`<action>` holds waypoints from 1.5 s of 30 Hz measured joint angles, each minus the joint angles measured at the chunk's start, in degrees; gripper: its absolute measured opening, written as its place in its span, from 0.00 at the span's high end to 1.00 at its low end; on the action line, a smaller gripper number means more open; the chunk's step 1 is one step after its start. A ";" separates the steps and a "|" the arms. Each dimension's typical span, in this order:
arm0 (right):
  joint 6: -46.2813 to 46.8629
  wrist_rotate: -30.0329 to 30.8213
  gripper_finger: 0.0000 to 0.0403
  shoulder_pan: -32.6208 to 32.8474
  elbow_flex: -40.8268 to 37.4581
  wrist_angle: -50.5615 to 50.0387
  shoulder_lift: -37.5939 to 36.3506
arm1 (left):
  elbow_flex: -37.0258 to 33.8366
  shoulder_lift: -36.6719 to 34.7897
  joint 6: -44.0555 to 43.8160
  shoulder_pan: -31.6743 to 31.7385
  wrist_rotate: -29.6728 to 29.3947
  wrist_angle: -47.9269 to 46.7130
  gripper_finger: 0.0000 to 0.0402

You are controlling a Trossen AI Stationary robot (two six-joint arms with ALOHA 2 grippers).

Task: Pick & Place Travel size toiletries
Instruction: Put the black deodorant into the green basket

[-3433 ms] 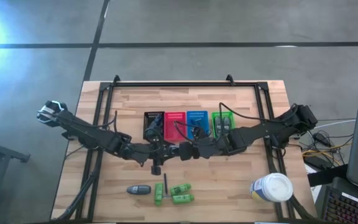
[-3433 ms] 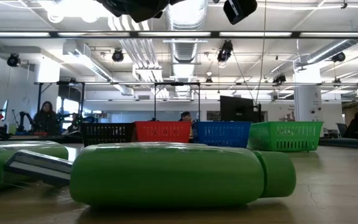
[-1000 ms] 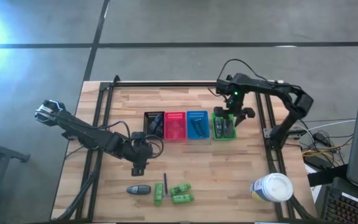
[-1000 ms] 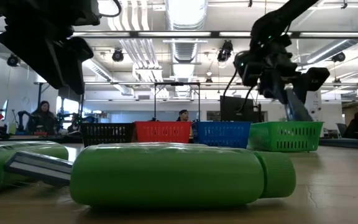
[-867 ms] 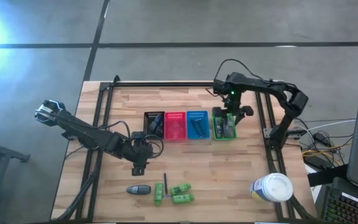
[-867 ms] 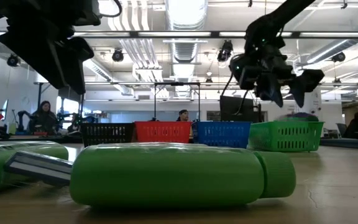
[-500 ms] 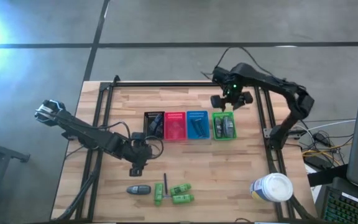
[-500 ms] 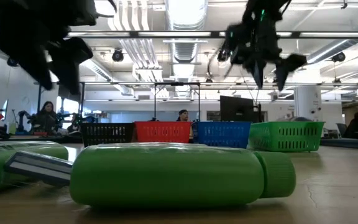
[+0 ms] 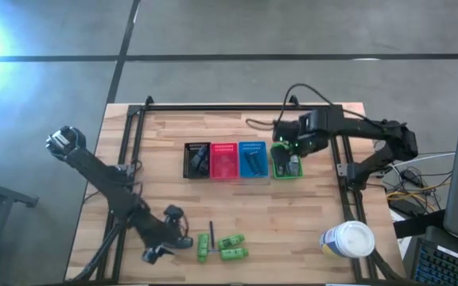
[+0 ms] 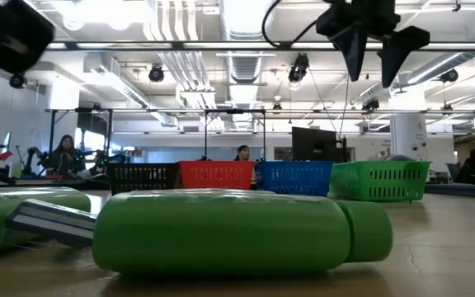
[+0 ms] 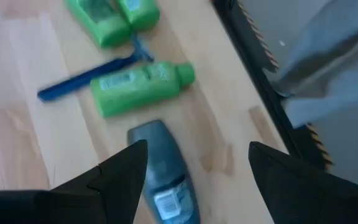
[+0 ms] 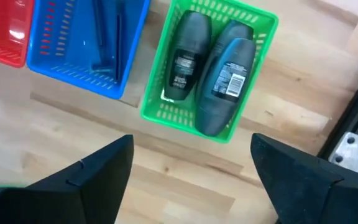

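Observation:
My left gripper (image 9: 165, 245) hangs open over the table's near left part. In its wrist view a dark grey oval container (image 11: 165, 177) lies on the wood between and below its fingers (image 11: 197, 149). Past it lie green little bottles (image 11: 142, 90) (image 9: 233, 247) and a thin blue stick-like piece (image 11: 82, 79). My right gripper (image 9: 293, 147) (image 10: 378, 49) is open and high over the green basket (image 12: 157, 102). That basket holds three dark oval containers (image 12: 219, 78) lying side by side.
Black (image 9: 197, 159), red (image 9: 223, 159) and blue (image 9: 252, 159) baskets stand in a row left of the green one; the blue basket holds thin dark sticks (image 12: 107, 34). A large white canister (image 9: 348, 238) stands at the near right. A black frame rail (image 11: 260, 68) runs beside the left gripper.
My right gripper has opened and let a dark container drop into the green basket, then has risen well above it. My left gripper has gone toward the table's near edge and now stands over the dark grey oval container.

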 joint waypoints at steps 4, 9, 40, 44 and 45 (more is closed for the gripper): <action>3.56 4.18 0.17 4.91 -0.50 0.19 0.63 | -0.09 3.05 -7.39 -2.31 -5.83 -0.44 0.29; 6.10 6.15 0.12 8.03 -0.96 0.85 0.96 | -0.12 8.54 -18.19 -2.48 -5.59 -2.49 0.23; 11.39 -1.78 0.22 14.25 -3.17 27.58 0.98 | 0.70 16.59 -26.14 -5.85 -14.63 -5.51 0.51; 14.48 -2.69 0.25 15.80 -3.99 35.44 0.98 | 0.77 9.83 -25.38 -2.81 -22.97 -6.91 0.51; 15.28 -3.24 0.25 16.20 -4.56 38.09 0.98 | 0.78 7.92 -23.98 -1.76 -25.19 -6.59 0.51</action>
